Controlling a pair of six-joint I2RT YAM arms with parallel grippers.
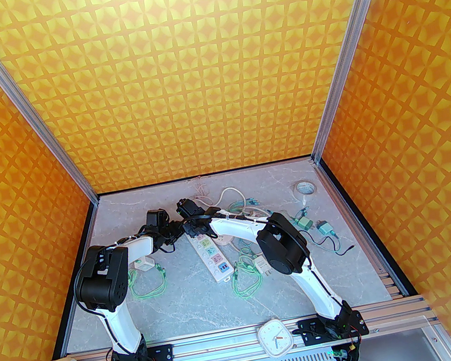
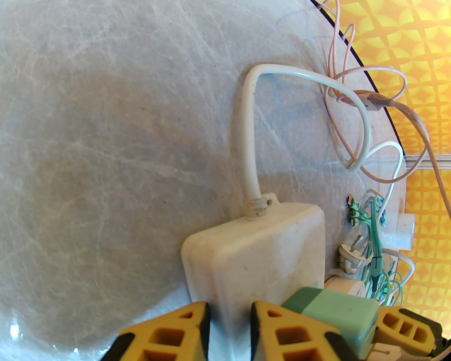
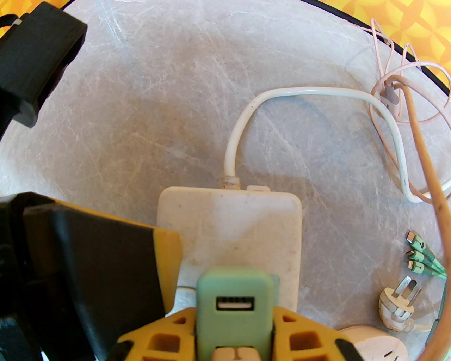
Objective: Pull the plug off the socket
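Plug [image 3: 234, 310]: green, USB port facing the right wrist camera, stands on the face of the white power strip, near its cord end, mid-counter. Grey marble counter [image 1: 187, 307] carries everything; both arms reach in and meet over the strip's far end. Power strip [image 3: 229, 225] runs lengthwise away from the bases, coloured sockets along its face. Left end effector [image 2: 229, 317] is closed, its yellow fingers clamped on the strip's body just beside the green adapter. Right end effector [image 3: 234, 315] is gripping the adapter, one finger against each side. White cord [image 3: 299, 91] loops out of the strip's end towards a thin pink cable [image 2: 370, 81] by the back wall. Loose white three-pin connector [image 3: 398, 305] lies to the right, green cable tips [image 3: 419, 255] just beyond it.
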